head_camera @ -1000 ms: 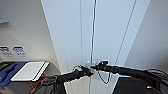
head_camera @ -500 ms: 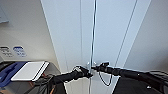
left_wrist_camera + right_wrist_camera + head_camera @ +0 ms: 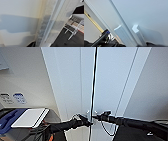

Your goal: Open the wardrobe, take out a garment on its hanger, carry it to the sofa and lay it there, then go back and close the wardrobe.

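Jaws' state cannot be told; both grippers (image 3: 90,119) meet the white wardrobe (image 3: 110,79) by its handles (image 3: 139,33).

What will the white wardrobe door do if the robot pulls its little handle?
The wardrobe door looks flat and stiff, so it would probably swing whole, not bend. Its small handles look smooth, so a tool might slip. Being tall, it may feel heavy.

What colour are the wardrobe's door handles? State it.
White, like the doors; the handles show best in the right wrist view.
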Controlling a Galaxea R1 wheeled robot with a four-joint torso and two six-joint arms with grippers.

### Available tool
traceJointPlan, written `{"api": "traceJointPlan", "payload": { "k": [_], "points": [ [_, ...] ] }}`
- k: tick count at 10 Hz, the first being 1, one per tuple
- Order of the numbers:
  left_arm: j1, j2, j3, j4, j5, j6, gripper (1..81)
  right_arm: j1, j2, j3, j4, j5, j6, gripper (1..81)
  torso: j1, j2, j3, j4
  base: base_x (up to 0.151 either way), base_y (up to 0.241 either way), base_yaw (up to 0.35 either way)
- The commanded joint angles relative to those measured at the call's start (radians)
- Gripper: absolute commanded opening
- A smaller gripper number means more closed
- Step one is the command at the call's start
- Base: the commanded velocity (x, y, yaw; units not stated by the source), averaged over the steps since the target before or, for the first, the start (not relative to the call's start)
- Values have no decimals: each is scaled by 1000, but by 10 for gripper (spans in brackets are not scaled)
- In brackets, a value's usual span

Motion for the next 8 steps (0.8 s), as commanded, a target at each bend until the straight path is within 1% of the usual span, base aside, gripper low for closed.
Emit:
{"api": "traceJointPlan", "payload": {
  "k": [1,3,6,7,8],
  "points": [
    [-126,51,321,-36,-58,5,811,135,-11,122,4,-33,7,811,0,0,0,0,0,0,0],
    [-115,8,416,-36,-60,3,811,119,-31,155,-2,-32,7,811,0,0,0,0,0,0,0],
    [-77,-57,519,-38,-58,3,811,93,-65,194,-3,-32,7,811,0,0,0,1,0,0,0],
    [-68,-80,551,-39,-63,3,811,86,-71,203,-3,-30,7,811,1,0,0,1,0,0,0],
    [-60,-107,597,-39,-86,3,811,78,-76,208,-5,-30,7,811,1,0,0,1,0,0,0]
  ]
}}
